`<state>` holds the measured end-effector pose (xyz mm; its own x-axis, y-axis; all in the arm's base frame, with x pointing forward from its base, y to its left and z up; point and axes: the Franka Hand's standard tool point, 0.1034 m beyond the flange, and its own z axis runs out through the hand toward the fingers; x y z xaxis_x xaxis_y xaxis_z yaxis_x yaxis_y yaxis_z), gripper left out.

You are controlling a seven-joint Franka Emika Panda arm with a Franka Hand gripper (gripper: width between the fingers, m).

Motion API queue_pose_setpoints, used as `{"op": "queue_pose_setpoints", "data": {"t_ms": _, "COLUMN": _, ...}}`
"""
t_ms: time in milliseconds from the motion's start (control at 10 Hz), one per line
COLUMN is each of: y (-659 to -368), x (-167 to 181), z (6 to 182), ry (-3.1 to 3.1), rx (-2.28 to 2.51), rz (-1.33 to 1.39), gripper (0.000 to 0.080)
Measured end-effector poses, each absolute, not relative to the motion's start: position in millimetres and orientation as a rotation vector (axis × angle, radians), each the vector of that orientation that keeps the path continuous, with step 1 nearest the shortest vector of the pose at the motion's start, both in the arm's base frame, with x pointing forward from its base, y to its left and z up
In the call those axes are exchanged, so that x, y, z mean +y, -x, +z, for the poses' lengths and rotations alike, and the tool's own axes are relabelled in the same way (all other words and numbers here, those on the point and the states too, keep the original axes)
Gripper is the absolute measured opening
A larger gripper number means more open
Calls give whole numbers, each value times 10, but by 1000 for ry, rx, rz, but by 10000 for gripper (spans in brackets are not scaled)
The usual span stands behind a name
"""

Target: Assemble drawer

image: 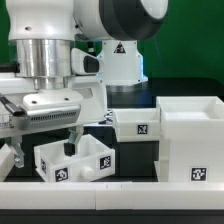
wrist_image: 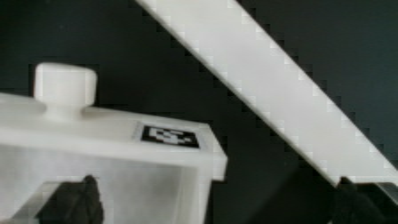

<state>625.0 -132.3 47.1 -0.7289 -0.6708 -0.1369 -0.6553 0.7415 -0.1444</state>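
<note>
Bright even light; drawer (image: 185, 135) whites nearly blown out; wrist view soft, blurred throughout.

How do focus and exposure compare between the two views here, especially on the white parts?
Exterior view: evenly lit and reasonably sharp, though the white housing is bright enough that its faces nearly merge. Wrist view: soft overall, with the tag on the tray smeared and the knob fuzzy-edged; no hard glare.

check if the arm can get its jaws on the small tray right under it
Probably yes: the open jaws hang over that tray, one seemingly inside it, nothing in between.
</note>
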Motion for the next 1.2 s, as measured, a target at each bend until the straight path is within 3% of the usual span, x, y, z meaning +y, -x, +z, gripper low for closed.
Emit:
{"op": "queue_pose_setpoints", "data": {"t_ms": 300, "y": -6219, "x": -1296, "z": 364, "ry": 1026, "rx": 2788, "rz": -149, "gripper": 648}}
{"op": "queue_pose_setpoints", "data": {"t_ms": 1200, "y": -6135, "x": -1300, "z": 317, "ry": 1061, "rx": 2819, "rz": 8, "gripper": 648}}
